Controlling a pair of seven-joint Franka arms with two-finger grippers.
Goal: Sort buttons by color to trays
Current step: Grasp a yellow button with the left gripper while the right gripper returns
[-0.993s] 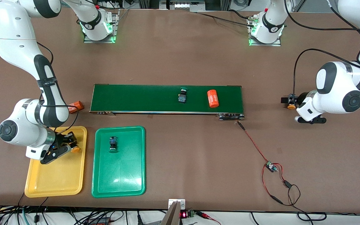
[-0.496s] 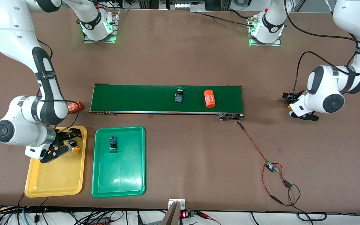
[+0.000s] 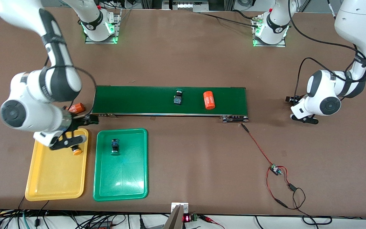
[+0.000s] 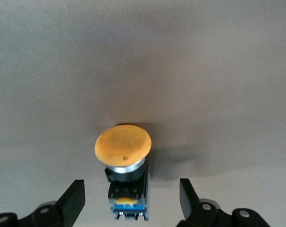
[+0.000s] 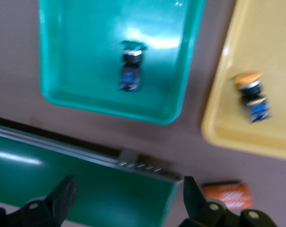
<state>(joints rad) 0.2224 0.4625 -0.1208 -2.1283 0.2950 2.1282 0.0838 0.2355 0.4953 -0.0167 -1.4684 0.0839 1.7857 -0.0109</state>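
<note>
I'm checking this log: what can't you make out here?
Front view: the left arm's wrist hides the orange-yellow button inside the open left gripper.
Front view: the right arm partly covers the orange cylinder beside the belt.
Right wrist view: its print is blurred past the open right gripper.

Two glossy white jointed robot arms (image 3: 40, 92) with black joint bands and round grey end caps; black cables loop along them, green lights glow at their bases, and flat black fingers (image 4: 72, 201) carry small silver screws.

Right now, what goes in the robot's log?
right gripper: open, over yellow tray | orange button: in tray | left gripper: open, around orange button on table
</note>
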